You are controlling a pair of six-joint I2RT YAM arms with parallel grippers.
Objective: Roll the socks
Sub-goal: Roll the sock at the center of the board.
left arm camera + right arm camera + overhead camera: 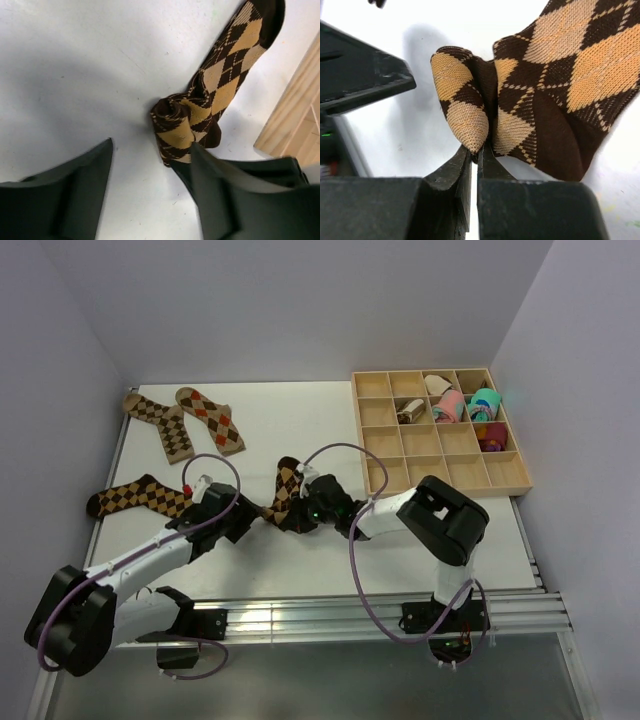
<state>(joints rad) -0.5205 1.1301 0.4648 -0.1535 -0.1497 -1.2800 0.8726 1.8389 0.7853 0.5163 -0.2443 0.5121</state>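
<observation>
- The right gripper has its jaws almost together. They pinch the near edge of the half-rolled sock, where the rolled end meets the flat part.
- The wrist view shows knit fabric caught between the two fingertips, with only a sliver of gap below them.
- The left gripper has its jaws well apart, with nothing between them but bare table.
- The roll lies just past the tip of the left gripper's right-hand finger. I cannot tell whether that finger touches it.
- The half-rolled sock, brown with tan argyle diamonds, lies near the middle of the table between the two grippers. Its rolled end is toward the arms and its flat, dark-tipped end points away.
- The left arm is folded, with its elbow out at the near left corner and its forearm slanting toward the table's middle.
- The right arm is folded, with its elbow out to the right near the wooden tray. Its forearm reaches back leftward, low over the table, so the two grippers face each other at the sock.
- Another argyle sock lies flat to the left of the left gripper.
- Two more flat argyle socks lie side by side at the far left.
- In the tray, a brown-and-cream striped bundle sits in the second column from the left, second row from the far edge. A pink bundle and a teal bundle sit in compartments to its right.
</observation>
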